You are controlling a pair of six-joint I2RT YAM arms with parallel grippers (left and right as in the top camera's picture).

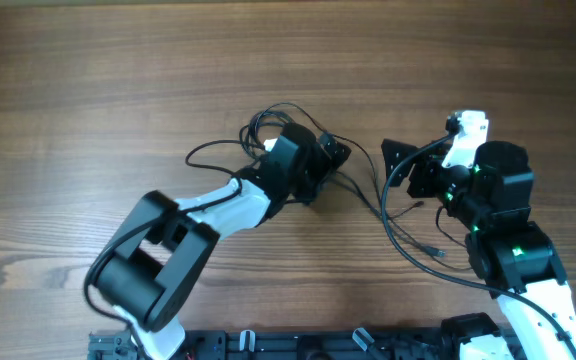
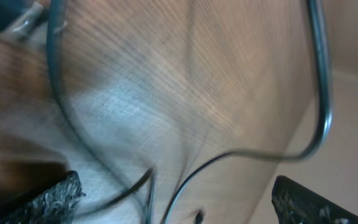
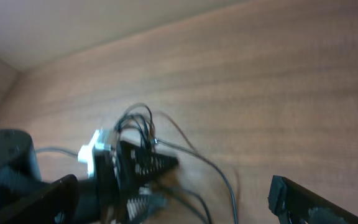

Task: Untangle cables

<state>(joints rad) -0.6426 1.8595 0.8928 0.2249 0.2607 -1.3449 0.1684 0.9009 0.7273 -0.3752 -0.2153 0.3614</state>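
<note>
- The cables (image 1: 388,215) lie on the wooden bench (image 1: 118,80) near its middle, between the two arms.
- They are thin, dark strands. Several loops bunch up just behind the left gripper (image 1: 325,170), and one strand curves away to the left of that arm.
- More strands trail from the bunch toward the right arm and end on the wood just in front of it.
- The left gripper is wide, low over the tangle and holding nothing. In its wrist view the two fingertips sit at the far bottom corners, and between them only loose strands (image 2: 321,93) cross the wood.
- That view is blurred, so I cannot tell whether a finger touches a strand.
- The right gripper (image 1: 408,170) is also wide and holds nothing. It sits just right of the bunch and points at the left gripper.
- In the right wrist view the looped cables (image 3: 138,118) rise behind the left arm's black fingers, and one strand runs on toward the camera between the right gripper's spread fingers.
</note>
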